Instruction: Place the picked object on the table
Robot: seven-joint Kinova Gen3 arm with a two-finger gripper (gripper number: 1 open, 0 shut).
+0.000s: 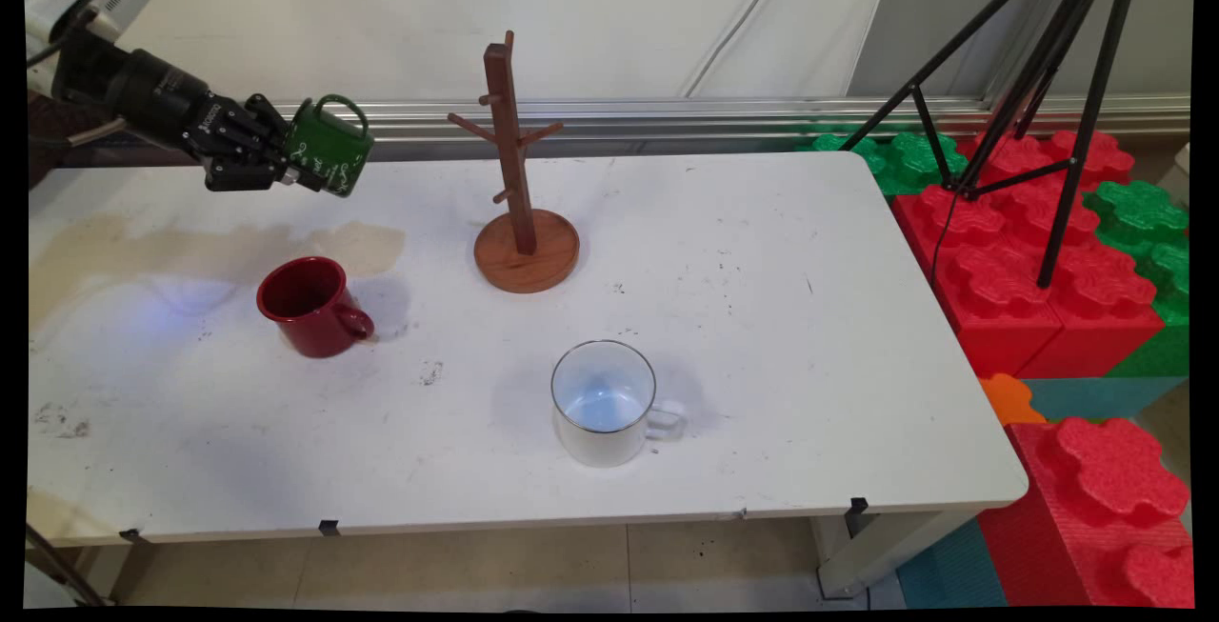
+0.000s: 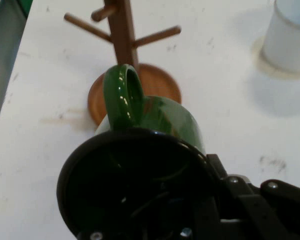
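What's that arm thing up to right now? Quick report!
Pincer shut on green mug, held above the table. Mug tree to its right. Red mug and white mug stand apart.

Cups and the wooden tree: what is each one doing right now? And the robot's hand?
Green mug: held in the air, tipped sideways.
Gripper: shut on the green mug.
Red mug: on the table, upright.
White mug: upright, empty.
Wooden mug tree: standing, pegs bare.

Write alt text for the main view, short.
The arm's tool holds a green mug in the air, left of a wooden mug tree on a white table. A red mug and a white mug stand nearer the camera.
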